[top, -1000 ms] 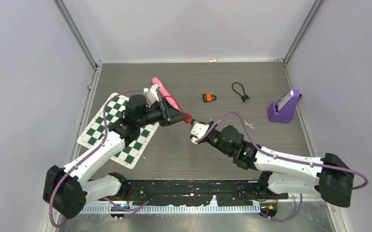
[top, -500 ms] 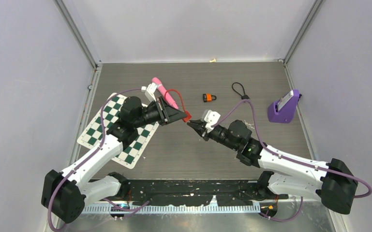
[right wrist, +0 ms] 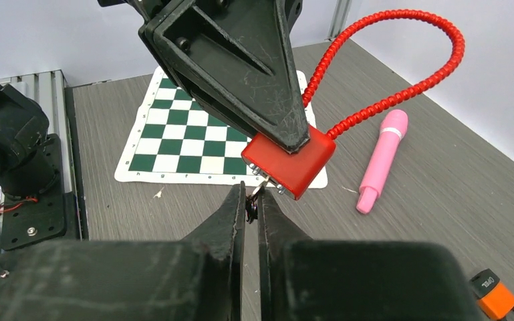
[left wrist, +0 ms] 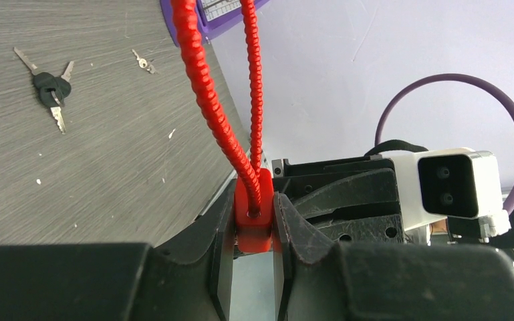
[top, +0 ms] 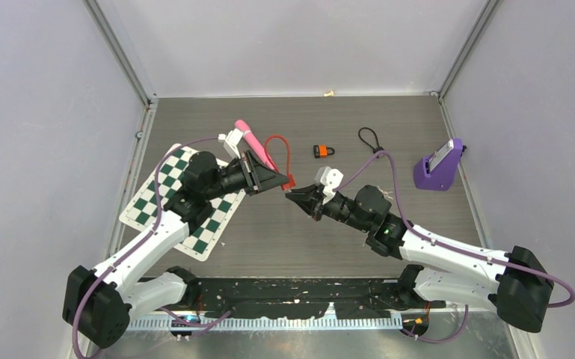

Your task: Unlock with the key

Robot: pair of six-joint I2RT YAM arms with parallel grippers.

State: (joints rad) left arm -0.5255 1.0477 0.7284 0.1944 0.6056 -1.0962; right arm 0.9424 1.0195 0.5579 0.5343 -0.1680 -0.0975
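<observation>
A red cable lock point(right wrist: 287, 159) with a ribbed red cable loop point(top: 277, 149) is held above the table. My left gripper point(left wrist: 254, 207) is shut on the lock's body point(left wrist: 253, 221), and the cable rises away from its fingers. My right gripper point(right wrist: 250, 200) is shut on a small key point(right wrist: 257, 192) with a dark head. The key's silvery tip reaches the lock's lower face. I cannot tell whether it sits in the keyhole. In the top view the two grippers point(top: 284, 182) point(top: 297, 198) meet tip to tip over the table's middle.
An orange padlock point(top: 323, 151), a black cable lock point(top: 372, 140) and a purple holder point(top: 440, 166) lie at the back right. A pink pen point(top: 253, 143) and a green-and-white chequered mat point(top: 172, 198) are at the left. Spare keys point(left wrist: 52, 87) lie on the table.
My right gripper has turned, with its tip still at the red lock. The left arm has shifted slightly and the cable loop has risen.
</observation>
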